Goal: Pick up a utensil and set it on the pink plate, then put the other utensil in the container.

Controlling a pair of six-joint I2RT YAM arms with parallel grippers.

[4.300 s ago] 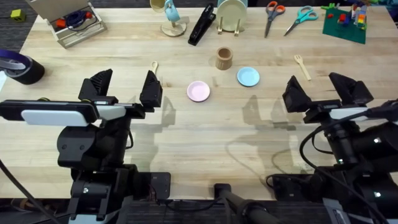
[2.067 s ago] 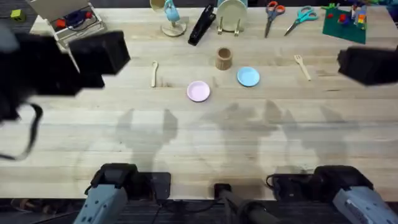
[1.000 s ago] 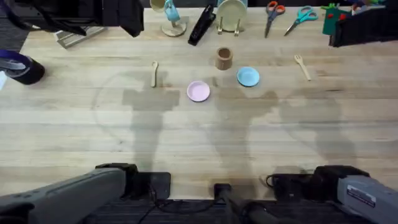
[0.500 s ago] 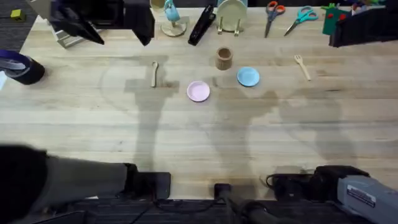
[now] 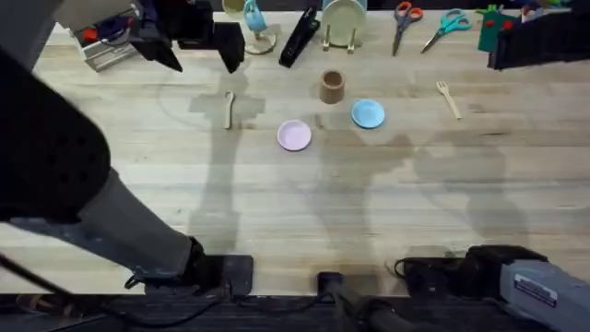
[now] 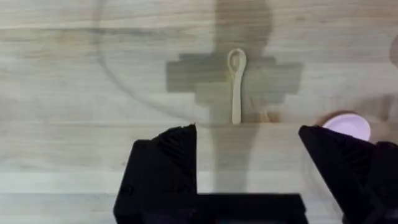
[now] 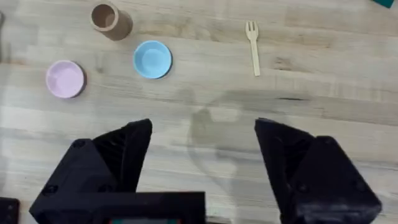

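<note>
Left hand (image 6: 249,168) spread wide, hovering over the spoon (image 6: 236,86), which lies flat on the counter (image 5: 277,212). Right hand (image 7: 202,162) also spread, holding nothing. Fork (image 7: 253,46) lies well right of the blue plate (image 7: 152,59); pink plate (image 7: 64,78) and wooden cup (image 7: 106,18) sit near it.

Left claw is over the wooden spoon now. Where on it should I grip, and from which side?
Grip the spoon mid-handle, coming straight down from above. It lies flat on the table, so only a top approach works. The thin straight handle fits between the open left claw; close across the handle, not the rounded bowl.
</note>
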